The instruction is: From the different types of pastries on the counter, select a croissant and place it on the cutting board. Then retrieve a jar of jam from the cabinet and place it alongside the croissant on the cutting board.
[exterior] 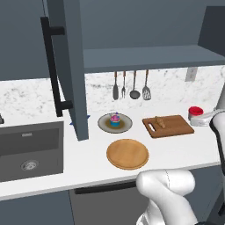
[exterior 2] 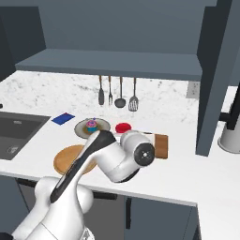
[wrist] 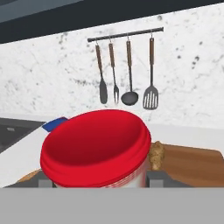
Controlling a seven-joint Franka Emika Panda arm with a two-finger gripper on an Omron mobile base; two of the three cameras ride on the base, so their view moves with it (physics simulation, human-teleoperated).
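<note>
My gripper point(wrist: 103, 180) is shut on the jar of jam point(wrist: 96, 148), a squat jar with a red lid and a pale band that sits between my fingertips. In the left base view the jar of jam point(exterior: 195, 112) is at the right end of the cutting board point(exterior: 172, 128), held by the gripper point(exterior: 201, 119). I cannot tell whether it touches the board. The croissant point(exterior: 161, 122) lies on the board's middle, and in the hand view it shows just right of the jar as the croissant point(wrist: 156, 153) on the cutting board point(wrist: 192, 162). The jar's red lid point(exterior 2: 123, 127) peeks above my arm.
A pink-frosted cupcake point(exterior: 115, 118) stands on a grey plate point(exterior: 105, 125) left of the board. A round wooden plate point(exterior: 127, 154) lies nearer the counter's front. The open cabinet door point(exterior: 72, 66) hangs over the counter beside the sink point(exterior: 30, 149). Utensils point(exterior: 132, 85) hang on the wall.
</note>
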